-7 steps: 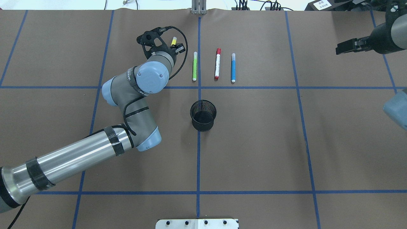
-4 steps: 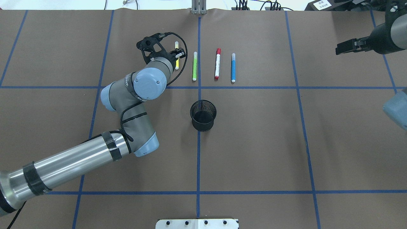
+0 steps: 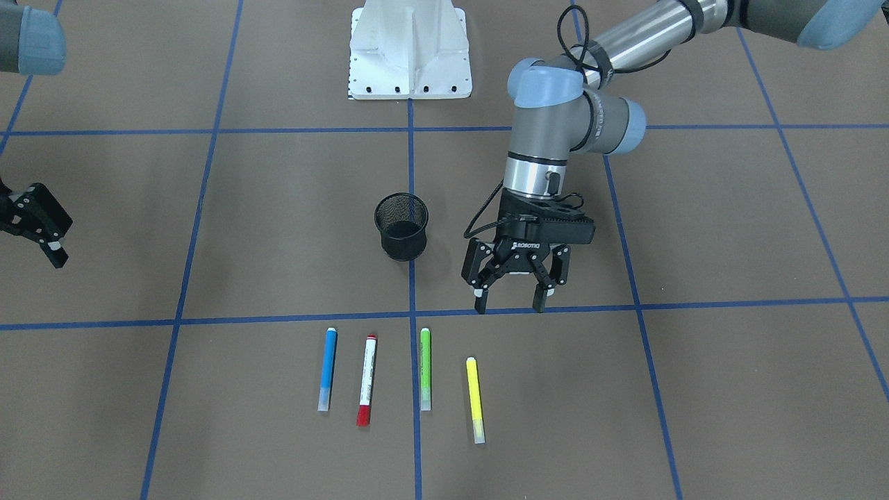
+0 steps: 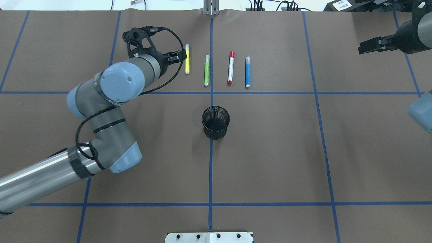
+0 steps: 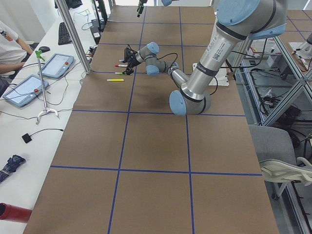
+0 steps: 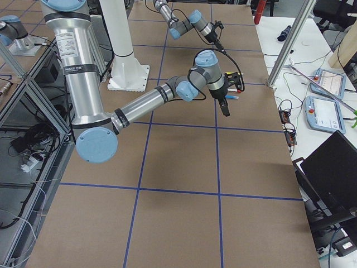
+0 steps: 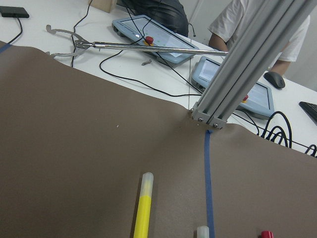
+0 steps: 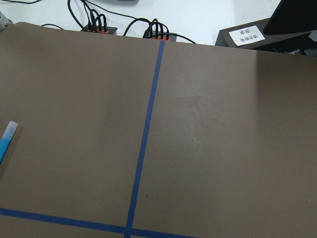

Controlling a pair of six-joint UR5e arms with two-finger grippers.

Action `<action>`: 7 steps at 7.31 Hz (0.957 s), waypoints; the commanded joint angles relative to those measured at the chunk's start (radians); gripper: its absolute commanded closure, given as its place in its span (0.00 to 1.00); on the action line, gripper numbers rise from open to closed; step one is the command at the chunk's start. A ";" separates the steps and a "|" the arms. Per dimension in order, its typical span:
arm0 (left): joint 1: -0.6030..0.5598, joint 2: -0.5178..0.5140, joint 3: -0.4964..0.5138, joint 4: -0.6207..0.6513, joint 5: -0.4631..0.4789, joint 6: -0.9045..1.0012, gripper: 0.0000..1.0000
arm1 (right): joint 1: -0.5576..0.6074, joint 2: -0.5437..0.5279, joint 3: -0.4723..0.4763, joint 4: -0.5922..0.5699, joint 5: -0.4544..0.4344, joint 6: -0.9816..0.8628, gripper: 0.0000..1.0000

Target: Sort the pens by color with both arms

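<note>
Between picks: four pens in a row on the bench [image 3: 694,389], none held
My left hand [image 3: 509,307] hangs spread and empty, near the yellow pen [image 3: 474,399]; next, I judge, it draws back away from the pens. I count one yellow, one green pen [image 3: 425,368], one red-capped white pen [image 3: 367,378], one blue pen [image 3: 326,369], one mesh cup [image 3: 401,226]. My right hand [image 3: 38,222] sits well apart; it is spread too

Four pens [image 3: 425,378], one mesh cup [image 3: 401,227], two arms [image 3: 549,132].
One blue pen [image 3: 327,369], one white pen with red cap [image 3: 366,380], one green pen [image 3: 425,361], one yellow pen [image 3: 474,400] nearest the left end effector [image 3: 508,306].
</note>
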 commanded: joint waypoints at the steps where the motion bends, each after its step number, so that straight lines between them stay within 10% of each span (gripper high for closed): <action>1: -0.165 0.183 -0.246 0.255 -0.263 0.268 0.00 | 0.051 0.004 -0.105 -0.005 0.030 0.002 0.00; 7: -0.720 0.407 -0.096 0.469 -0.867 1.202 0.00 | 0.302 0.014 -0.391 -0.014 0.432 -0.317 0.00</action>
